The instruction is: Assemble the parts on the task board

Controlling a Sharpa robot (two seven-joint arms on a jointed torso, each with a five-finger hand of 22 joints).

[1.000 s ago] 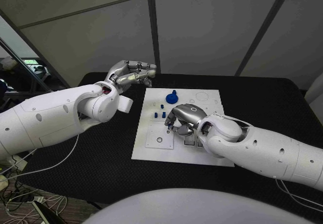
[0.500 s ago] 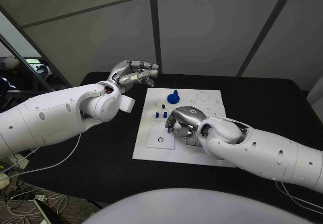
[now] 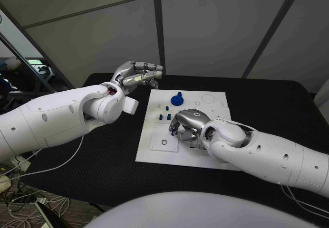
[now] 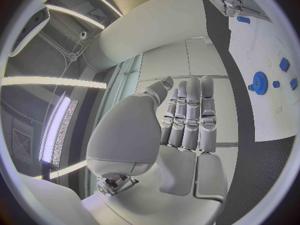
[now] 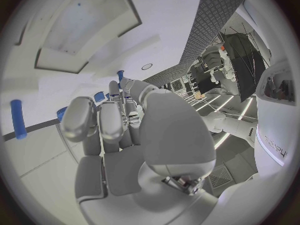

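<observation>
Two white arms reach over the black tabletop [image 3: 102,156], and the white task board [image 3: 154,154] lies in its middle. The right hand [image 3: 186,124] is low over the centre of the board, palm down, with its fingers [image 5: 100,122] curled in close together. A small blue piece [image 3: 174,128] shows just at the fingertips in the head view, and the right wrist view also shows blue bits beside the fingers, but I cannot tell if the hand really grips one or only touches the board there.

The left hand [image 3: 136,73] is raised above the far left corner of the board, well apart from the parts. Its fingers [image 4: 187,115] are bent in and lie side by side, narrow, and they hold nothing.

On the far half of the board stands a blue gear [image 3: 177,99] with a short peg on top. Nearer, between the gear and the right hand, a few small blue pegs [image 3: 163,115] stand close to each other. In the right wrist view one blue rod [image 5: 17,119] stands on the white surface, apart from the fingers.
</observation>
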